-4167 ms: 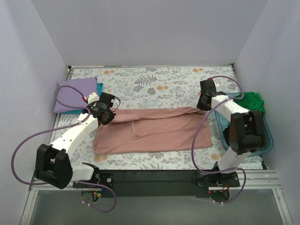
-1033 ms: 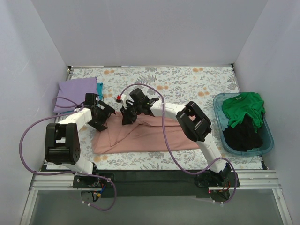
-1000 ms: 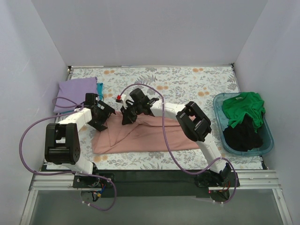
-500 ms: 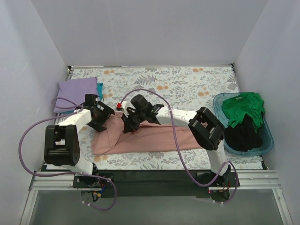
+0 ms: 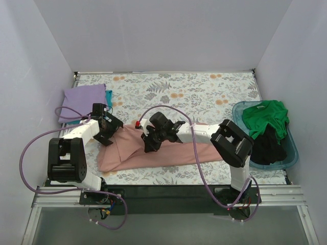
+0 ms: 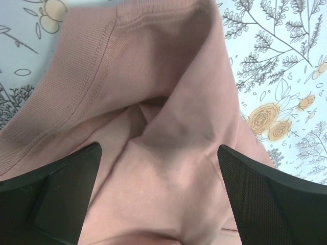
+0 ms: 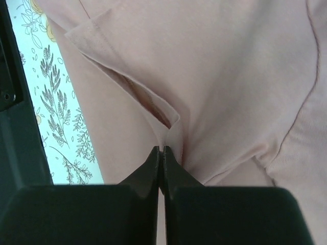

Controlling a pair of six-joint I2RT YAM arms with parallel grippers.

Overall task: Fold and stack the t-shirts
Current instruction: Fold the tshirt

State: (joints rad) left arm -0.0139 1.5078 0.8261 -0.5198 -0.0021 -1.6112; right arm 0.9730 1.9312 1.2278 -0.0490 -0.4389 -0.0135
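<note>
A dusty pink t-shirt (image 5: 204,145) lies partly folded across the middle of the floral table. My right gripper (image 5: 150,145) is over its left half, shut on a pinched fold of the pink cloth (image 7: 168,120), with the tips (image 7: 161,149) pressed together. At the shirt's left end my left gripper (image 5: 108,135) is open, and pink cloth (image 6: 168,127) lies between its wide-apart fingers (image 6: 276,204). The ribbed collar (image 6: 87,76) shows in the left wrist view. A folded lavender t-shirt (image 5: 82,101) rests on a teal one (image 5: 109,95) at the back left.
A translucent teal tub (image 5: 293,153) at the right edge holds a green t-shirt (image 5: 265,115) and a black one (image 5: 265,148). Purple cables loop over both arms. White walls close in the back and both sides. A black rail (image 5: 168,194) runs along the near edge.
My right gripper has moved toward the near edge and well to the left, pulling the pink fold with it. The left gripper has opened at the shirt's left end.
</note>
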